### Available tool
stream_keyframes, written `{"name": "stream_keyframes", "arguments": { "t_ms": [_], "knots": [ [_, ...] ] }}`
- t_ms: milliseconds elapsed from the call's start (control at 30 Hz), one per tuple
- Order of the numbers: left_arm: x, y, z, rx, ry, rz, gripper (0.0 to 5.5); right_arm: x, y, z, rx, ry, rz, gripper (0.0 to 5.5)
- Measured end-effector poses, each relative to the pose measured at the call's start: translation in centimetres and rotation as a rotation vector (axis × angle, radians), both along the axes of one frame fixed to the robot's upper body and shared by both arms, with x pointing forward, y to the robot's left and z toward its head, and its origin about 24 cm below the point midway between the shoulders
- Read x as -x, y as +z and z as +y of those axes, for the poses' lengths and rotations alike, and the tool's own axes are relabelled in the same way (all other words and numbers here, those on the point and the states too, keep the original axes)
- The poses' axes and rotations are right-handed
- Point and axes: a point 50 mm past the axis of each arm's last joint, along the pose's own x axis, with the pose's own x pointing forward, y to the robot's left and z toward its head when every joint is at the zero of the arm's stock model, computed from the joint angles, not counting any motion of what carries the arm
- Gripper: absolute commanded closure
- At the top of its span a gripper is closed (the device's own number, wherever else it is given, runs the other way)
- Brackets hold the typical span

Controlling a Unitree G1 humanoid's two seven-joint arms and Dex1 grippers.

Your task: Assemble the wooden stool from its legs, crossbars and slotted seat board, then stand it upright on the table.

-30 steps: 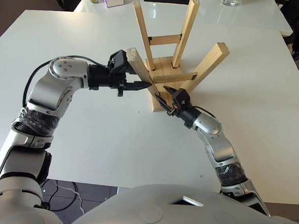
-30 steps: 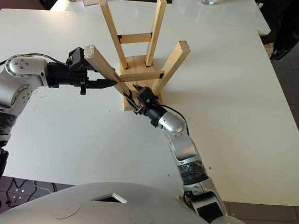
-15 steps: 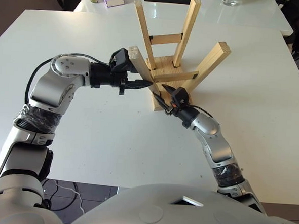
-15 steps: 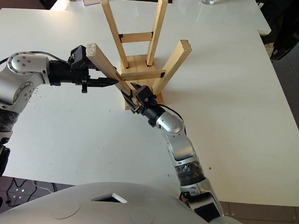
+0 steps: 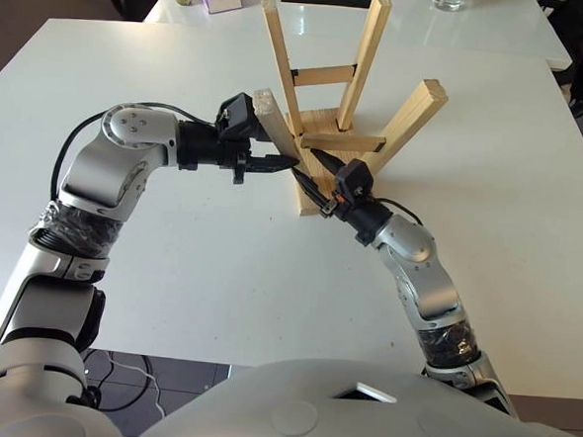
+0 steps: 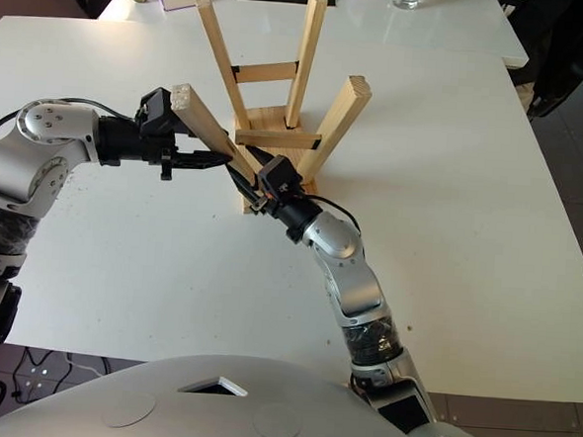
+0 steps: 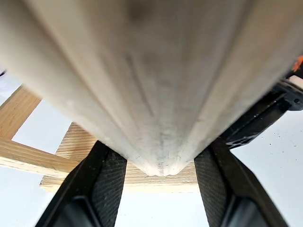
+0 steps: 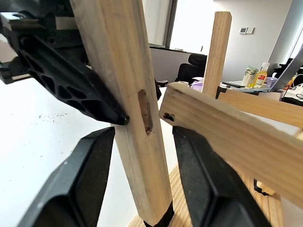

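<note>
Three legs (image 5: 364, 55) seated in seat board (image 5: 322, 124); my left gripper (image 5: 275, 163) clamps the tilted fourth leg (image 5: 273, 128), right gripper (image 5: 314, 177) spread around it, crossbar (image 5: 351, 142) unjoined, righting not yet done

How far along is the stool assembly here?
Done: three pale wooden legs stand in the upturned slotted wooden seat board, two of them joined by a short rear crossbar. In hand: the left tool grips the tilted fourth wooden leg, and the open right tool straddles its middle. Left: the side crossbar's end sits outside that leg's slot. It still needs seating, then the stool must be turned upright.
</note>
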Motion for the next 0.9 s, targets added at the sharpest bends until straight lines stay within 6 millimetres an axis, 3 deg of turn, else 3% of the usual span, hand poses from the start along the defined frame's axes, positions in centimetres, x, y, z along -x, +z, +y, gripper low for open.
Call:
{"name": "stream_keyframes", "arguments": {
  "t_ms": [467,600,700,833,867,900],
  "knots": [
    [-1.7,-0.1,-0.9,-0.013,0.021,0.003,3.46,1.5,-0.8,-0.3,0.073,0.099,0.008,3.26],
    [-1.9,-0.1,-1.0,-0.01,0.024,0.007,3.46,2.8,1.8,-1.2,0.01,0.213,-0.019,3.26],
    [-1.9,-0.2,-0.9,-0.011,0.02,0.009,3.46,3.4,3.4,-4.5,0.057,0.274,-0.012,3.26],
    [-1.3,-0.2,-0.4,-0.036,0.015,-0.004,3.46,1.8,1.6,-13.0,0.38,0.163,0.134,3.26],
    [-1.2,-0.4,-0.3,-0.044,0.017,-0.002,3.46,1.5,1.4,-13.8,0.409,0.139,0.144,3.26],
    [-1.0,-0.5,-0.1,-0.042,0.019,-0.001,3.46,0.4,0.7,-16.2,0.499,0.043,0.176,3.26]
  ]
}}
